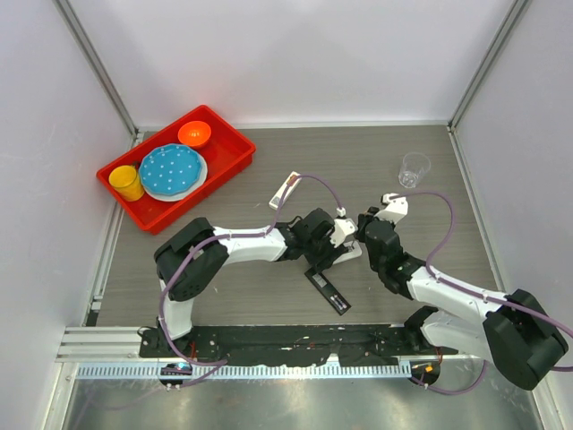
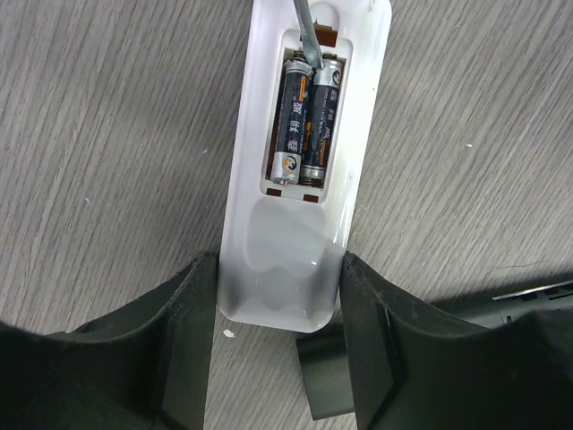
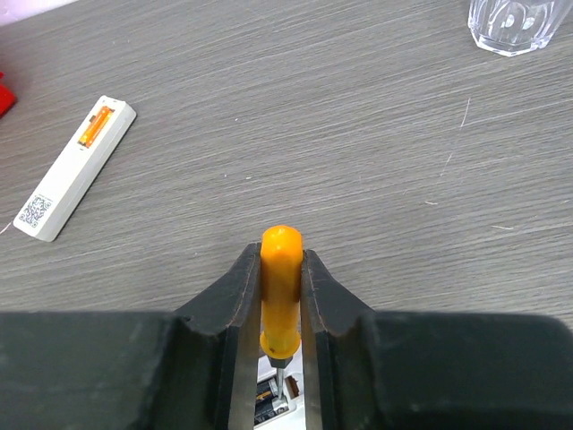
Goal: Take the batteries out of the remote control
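Note:
A white remote (image 2: 300,260) lies back up on the table with its battery compartment open. Two batteries (image 2: 304,121) lie side by side in it; they look dark blue-black with orange bands. My left gripper (image 2: 277,269) (image 1: 336,237) is shut on the remote's near end, one finger on each side. My right gripper (image 3: 281,269) (image 1: 369,228) is shut on an orange-handled screwdriver (image 3: 281,287), held upright. Its metal tip (image 2: 304,36) touches the far end of the batteries.
A second white remote (image 1: 285,190) (image 3: 72,170) lies further back, something orange in its compartment. A black remote (image 1: 327,288) lies near the arms. A clear cup (image 1: 414,168) stands back right. A red tray (image 1: 235,143) with plate, bowl and yellow cup is back left.

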Available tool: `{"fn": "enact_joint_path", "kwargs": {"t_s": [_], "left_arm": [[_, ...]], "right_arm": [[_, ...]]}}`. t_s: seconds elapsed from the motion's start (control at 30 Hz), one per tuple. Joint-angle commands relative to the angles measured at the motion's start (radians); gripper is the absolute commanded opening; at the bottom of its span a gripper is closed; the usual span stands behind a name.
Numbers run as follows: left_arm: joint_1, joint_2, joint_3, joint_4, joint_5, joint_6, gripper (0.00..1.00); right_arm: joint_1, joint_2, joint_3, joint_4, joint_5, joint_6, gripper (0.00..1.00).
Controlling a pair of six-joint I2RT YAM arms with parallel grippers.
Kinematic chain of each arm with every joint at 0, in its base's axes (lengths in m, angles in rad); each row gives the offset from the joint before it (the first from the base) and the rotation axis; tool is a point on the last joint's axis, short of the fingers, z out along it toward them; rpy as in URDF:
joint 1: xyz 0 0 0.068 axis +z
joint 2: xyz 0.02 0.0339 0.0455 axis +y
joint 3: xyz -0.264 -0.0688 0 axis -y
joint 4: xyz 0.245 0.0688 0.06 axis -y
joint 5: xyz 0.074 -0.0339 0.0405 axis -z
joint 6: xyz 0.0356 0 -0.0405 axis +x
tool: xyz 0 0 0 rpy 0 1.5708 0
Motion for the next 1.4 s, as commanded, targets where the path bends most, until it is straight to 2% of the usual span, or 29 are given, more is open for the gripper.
{"fn": "enact_joint_path", "kwargs": {"t_s": [0.0,0.3,0.7,1.03,1.37], "left_arm": [[-0.015,-0.017,-0.009,-0.015,0.044,-0.026,0.07],[-0.015,-0.02,-0.01,-0.011,0.058,-0.034,0.01],[-0.015,-0.028,-0.018,-0.003,0.063,-0.037,0.0],[-0.015,-0.028,-0.018,0.001,0.06,-0.043,0.0],[-0.015,-0.037,-0.026,0.008,0.037,-0.048,0.0]], "right_arm": [[0.005,0.009,-0.025,0.057,0.046,0.017,0.01],[0.005,0.035,-0.059,0.19,-0.083,0.06,0.01],[0.002,-0.046,-0.096,0.295,-0.226,0.201,0.01],[0.002,-0.22,-0.123,0.252,-0.204,0.255,0.01],[0.002,-0.163,-0.105,0.247,-0.203,0.23,0.01]]}}
